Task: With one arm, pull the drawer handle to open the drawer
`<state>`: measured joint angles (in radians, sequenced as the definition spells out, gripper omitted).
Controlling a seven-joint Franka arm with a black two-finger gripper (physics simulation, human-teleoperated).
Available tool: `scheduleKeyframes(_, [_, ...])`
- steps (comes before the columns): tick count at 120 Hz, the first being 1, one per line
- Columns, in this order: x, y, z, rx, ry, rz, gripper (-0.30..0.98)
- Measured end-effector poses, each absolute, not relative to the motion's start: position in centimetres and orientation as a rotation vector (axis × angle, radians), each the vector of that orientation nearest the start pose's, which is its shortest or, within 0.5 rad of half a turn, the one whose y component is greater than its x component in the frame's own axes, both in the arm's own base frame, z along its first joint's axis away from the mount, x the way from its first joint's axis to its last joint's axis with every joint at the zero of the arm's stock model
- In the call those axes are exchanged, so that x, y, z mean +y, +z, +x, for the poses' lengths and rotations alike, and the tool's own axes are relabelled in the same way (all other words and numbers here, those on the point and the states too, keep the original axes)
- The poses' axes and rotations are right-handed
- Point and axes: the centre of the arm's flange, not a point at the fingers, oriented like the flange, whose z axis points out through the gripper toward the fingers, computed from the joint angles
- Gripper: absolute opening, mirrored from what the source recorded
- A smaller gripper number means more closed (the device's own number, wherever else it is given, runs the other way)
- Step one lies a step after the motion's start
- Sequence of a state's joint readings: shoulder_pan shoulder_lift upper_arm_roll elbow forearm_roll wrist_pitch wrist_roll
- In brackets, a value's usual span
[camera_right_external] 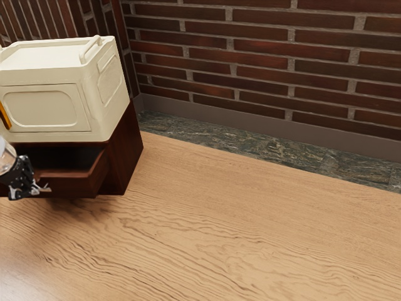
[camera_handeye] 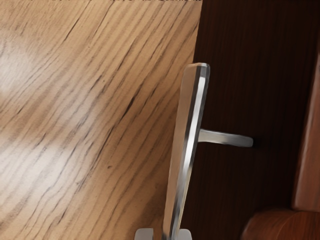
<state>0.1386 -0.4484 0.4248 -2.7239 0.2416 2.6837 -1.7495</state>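
Observation:
In the exterior view my gripper (camera_right_external: pixel 22 179) is at the left edge, low in front of the dark wooden drawer (camera_right_external: pixel 67 184). The drawer stands partly pulled out, its dark inside visible from above. Beside the gripper a small part of the metal handle (camera_right_external: pixel 44 188) sticks out. The wrist view has the long silver handle bar (camera_handeye: pixel 189 145) running down to my gripper (camera_handeye: pixel 164 234), with a short post joining it to the dark drawer front (camera_handeye: pixel 250 90). Whether the bar is clasped is unclear.
A cream box (camera_right_external: pixel 47 110) with a top handle sits on the dark cabinet (camera_right_external: pixel 125 150). The wooden table (camera_right_external: pixel 238 232) extends toward the exterior view's right. Behind it are a stone strip and a brick wall (camera_right_external: pixel 263 56).

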Motion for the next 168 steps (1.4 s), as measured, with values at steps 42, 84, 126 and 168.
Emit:
scheduleKeyframes(42, [20.7, 39.5, 33.8, 2.502, 0.404, 1.397, -0.09])
scheduleKeyframes(84, [20.0, 39.6, 32.6, 2.511, 0.356, 1.412, -0.09])
scheduleKeyframes(126, [20.5, 39.7, 31.0, 2.530, 0.350, 1.386, -0.08])
scheduleKeyframes(168, [20.3, 40.3, 31.0, 2.515, 0.368, 1.396, 0.07])
